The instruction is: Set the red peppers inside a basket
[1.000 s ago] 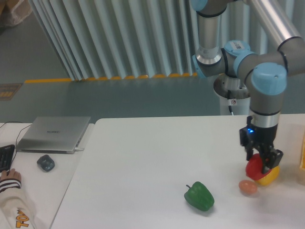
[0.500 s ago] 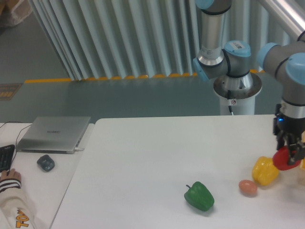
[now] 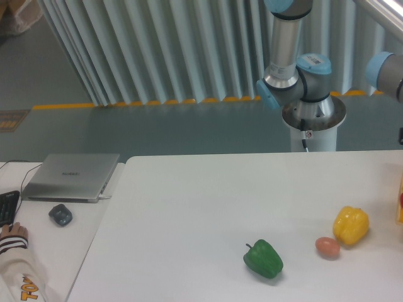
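Note:
My gripper has passed beyond the right edge of the frame. Only the arm's blue-capped elbow (image 3: 385,70) and a dark bit of wrist still show there. The basket (image 3: 400,214) appears as a thin yellow-orange strip at the right edge of the table. A tiny red sliver (image 3: 401,200) sits against that strip at the frame edge. It is too small to tell whether it is the red pepper, which is otherwise out of view.
On the white table lie a yellow bell pepper (image 3: 351,225), a small orange-brown ball (image 3: 327,247) and a green bell pepper (image 3: 263,258). A laptop (image 3: 70,176), a mouse (image 3: 60,214) and a person's hand (image 3: 14,238) are at the left. The robot base (image 3: 313,113) stands behind the table.
The gripper carried the red pepper level away from the yellow pepper to the right, then out of the frame. The yellow pepper stays where it was uncovered.

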`<action>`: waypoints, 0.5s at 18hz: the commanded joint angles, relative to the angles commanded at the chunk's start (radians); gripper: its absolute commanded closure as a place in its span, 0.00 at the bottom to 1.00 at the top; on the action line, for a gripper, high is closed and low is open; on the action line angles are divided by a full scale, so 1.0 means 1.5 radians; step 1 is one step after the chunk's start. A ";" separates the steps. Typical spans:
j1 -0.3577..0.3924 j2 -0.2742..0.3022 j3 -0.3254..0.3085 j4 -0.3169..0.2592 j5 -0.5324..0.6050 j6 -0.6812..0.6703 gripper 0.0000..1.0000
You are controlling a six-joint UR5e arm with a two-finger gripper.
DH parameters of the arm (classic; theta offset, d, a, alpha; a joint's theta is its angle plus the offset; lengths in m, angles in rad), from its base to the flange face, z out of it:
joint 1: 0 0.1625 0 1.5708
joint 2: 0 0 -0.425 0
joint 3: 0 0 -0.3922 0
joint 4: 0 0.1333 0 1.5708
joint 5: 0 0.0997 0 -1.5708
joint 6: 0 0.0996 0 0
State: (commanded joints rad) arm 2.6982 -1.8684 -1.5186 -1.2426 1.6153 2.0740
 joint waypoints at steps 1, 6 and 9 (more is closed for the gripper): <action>0.008 -0.003 0.000 0.006 0.000 0.001 0.59; 0.054 -0.027 0.000 0.030 -0.002 0.000 0.59; 0.068 -0.038 0.001 0.044 -0.002 0.000 0.58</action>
State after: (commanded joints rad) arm 2.7995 -1.9251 -1.5171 -1.1766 1.6122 2.0739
